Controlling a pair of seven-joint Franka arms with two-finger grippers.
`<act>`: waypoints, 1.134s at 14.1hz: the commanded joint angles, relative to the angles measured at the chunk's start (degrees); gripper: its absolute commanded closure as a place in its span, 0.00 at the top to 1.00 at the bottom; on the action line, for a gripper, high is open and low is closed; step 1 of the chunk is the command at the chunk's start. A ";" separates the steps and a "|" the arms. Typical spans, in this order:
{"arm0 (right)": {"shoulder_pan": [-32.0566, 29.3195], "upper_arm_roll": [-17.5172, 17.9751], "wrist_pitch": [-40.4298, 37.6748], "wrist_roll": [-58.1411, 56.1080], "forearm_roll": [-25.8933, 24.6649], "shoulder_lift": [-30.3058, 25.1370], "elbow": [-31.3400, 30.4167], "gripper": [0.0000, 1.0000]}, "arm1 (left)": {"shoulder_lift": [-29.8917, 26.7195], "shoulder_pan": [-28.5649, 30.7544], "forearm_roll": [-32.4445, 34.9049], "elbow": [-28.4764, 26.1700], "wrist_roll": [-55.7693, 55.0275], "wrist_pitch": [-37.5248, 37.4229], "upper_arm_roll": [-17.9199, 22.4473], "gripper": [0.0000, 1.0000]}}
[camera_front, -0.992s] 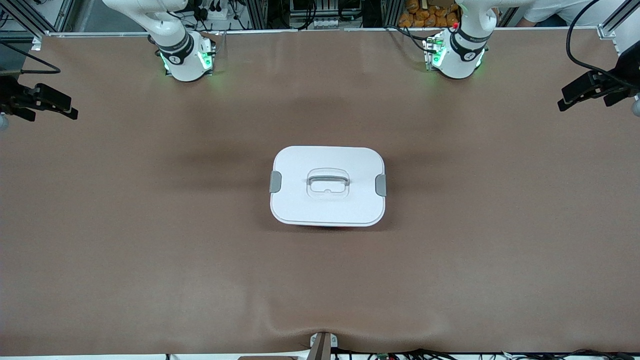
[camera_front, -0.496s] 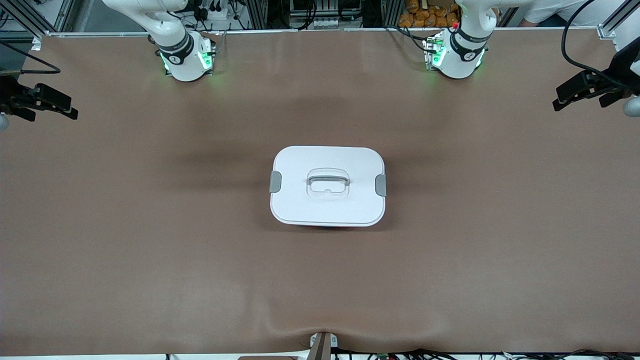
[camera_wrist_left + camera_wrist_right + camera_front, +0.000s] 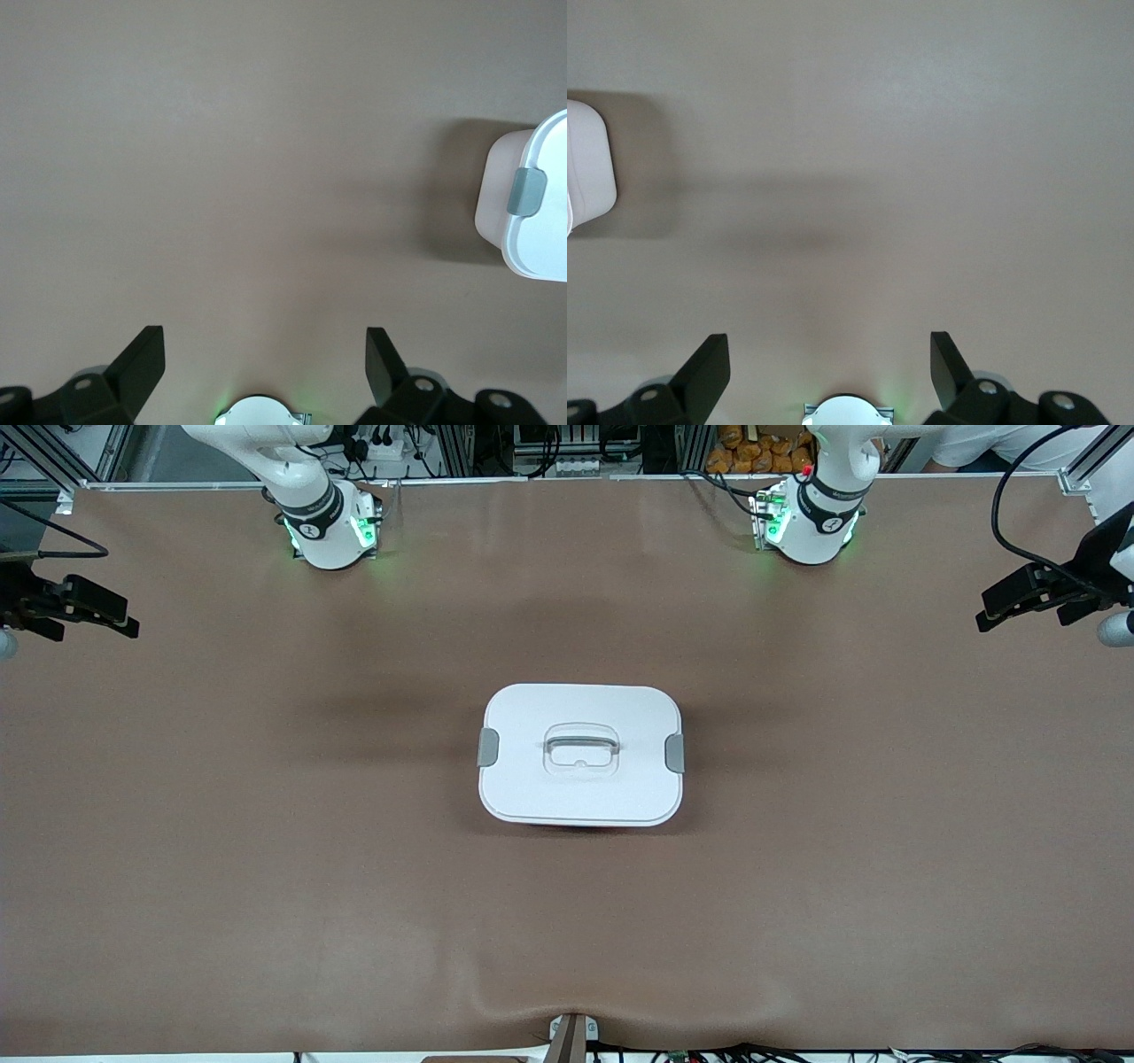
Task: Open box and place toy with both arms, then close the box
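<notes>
The box [image 3: 580,755] stands shut in the middle of the table, its white lid carrying a grey clip at each end [image 3: 487,747] [image 3: 675,753] and a recessed handle [image 3: 580,744]. My left gripper [image 3: 1019,607] hangs open over the table's edge at the left arm's end. Its wrist view shows wide-apart fingers [image 3: 263,341] over bare cloth, with the box's pink wall [image 3: 492,204] and one clip [image 3: 529,190] off to the side. My right gripper [image 3: 93,624] hangs open at the right arm's end, its fingers [image 3: 829,345] empty and a corner of the box [image 3: 589,168] showing. The toy is out of view.
A brown cloth [image 3: 266,850] covers the table, wrinkled near its front edge [image 3: 567,1001], where a small mount [image 3: 571,1036] sticks up. The right arm's base [image 3: 328,527] and the left arm's base [image 3: 811,522] stand along the edge farthest from the front camera.
My left gripper has drifted slightly inward and lower over the table's end. The right gripper and the box have not moved.
</notes>
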 commanded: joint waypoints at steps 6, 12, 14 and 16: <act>-0.69 0.49 -0.69 1.01 1.00 0.67 1.04 1.00 | 0.71 -0.07 1.03 1.85 0.60 -0.19 -0.73 1.00; -0.52 0.49 -0.69 1.01 1.00 0.67 1.04 1.00 | 0.80 -0.25 0.95 1.85 0.86 -0.19 -0.82 1.00; -0.61 0.49 -0.69 0.83 0.82 0.67 1.13 1.00 | 0.71 -0.16 0.95 1.85 1.13 -0.19 -1.35 1.00; -0.69 0.49 -0.69 0.57 0.82 0.67 1.13 1.00 | 0.80 -0.25 0.95 1.85 0.96 -0.19 -1.44 1.00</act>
